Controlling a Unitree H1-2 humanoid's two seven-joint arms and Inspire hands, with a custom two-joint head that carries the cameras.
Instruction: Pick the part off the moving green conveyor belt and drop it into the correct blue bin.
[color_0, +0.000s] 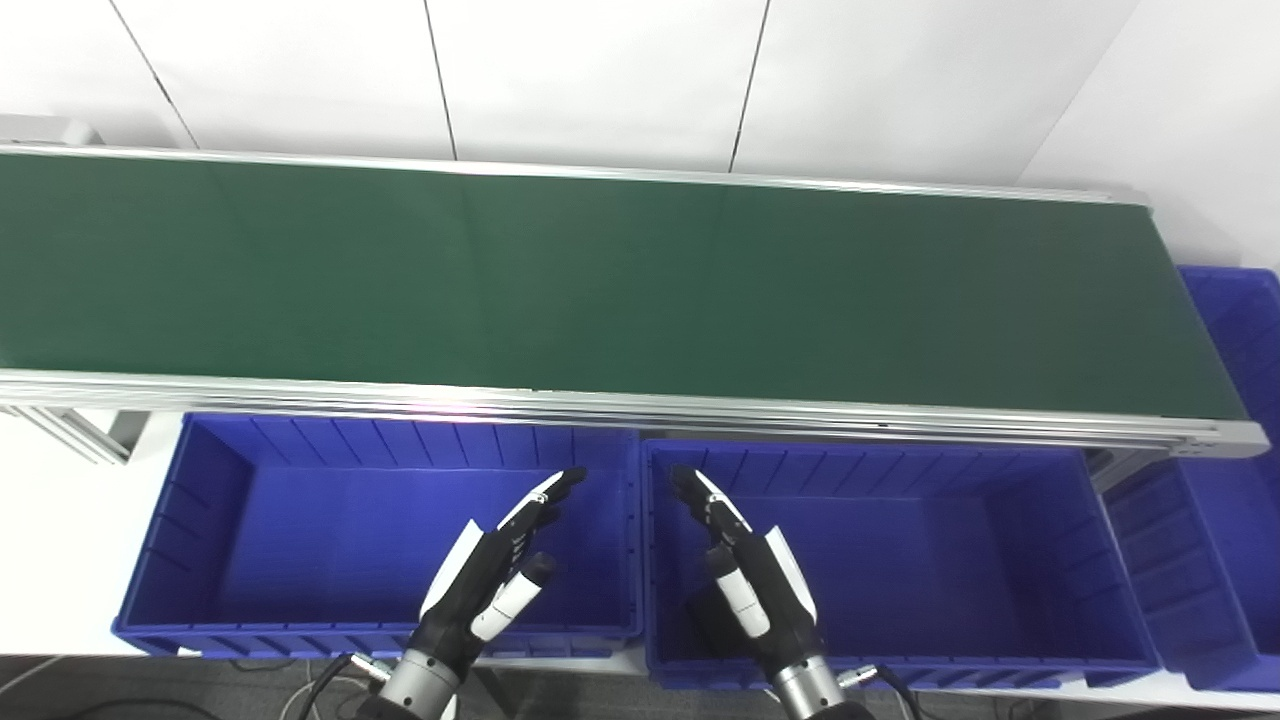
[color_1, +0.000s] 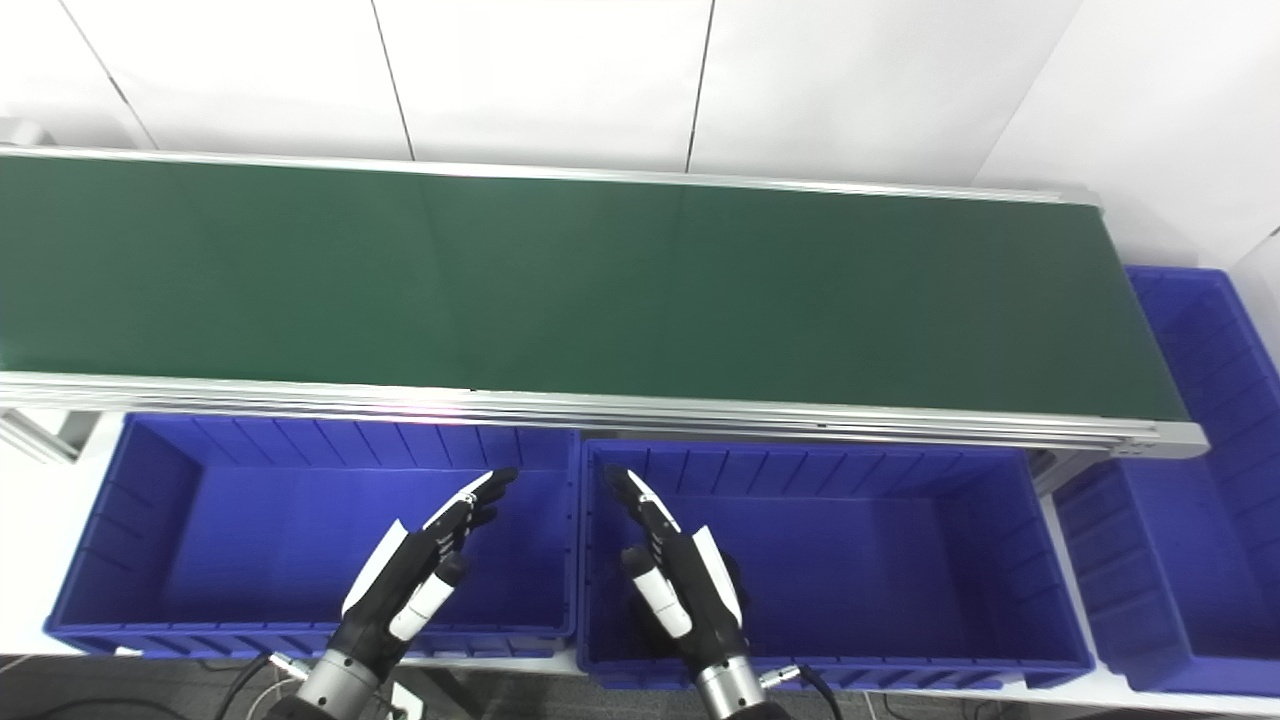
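The green conveyor belt (color_0: 600, 290) runs across the view with no part showing on it. Below its near rail stand two blue bins side by side: a left bin (color_0: 180, 500) and a right bin (color_0: 1000, 560), both with nothing inside. My left hand (color_0: 495, 575) is open, fingers straight, above the right end of the left bin. My right hand (color_0: 745, 570) is open, fingers straight, above the left end of the right bin. Neither hand holds anything.
A third blue bin (color_0: 1235, 330) stands at the belt's right end, reaching down the right side. The belt has aluminium side rails (color_0: 600, 405). A white wall is behind. Cables hang below the bins near the wrists.
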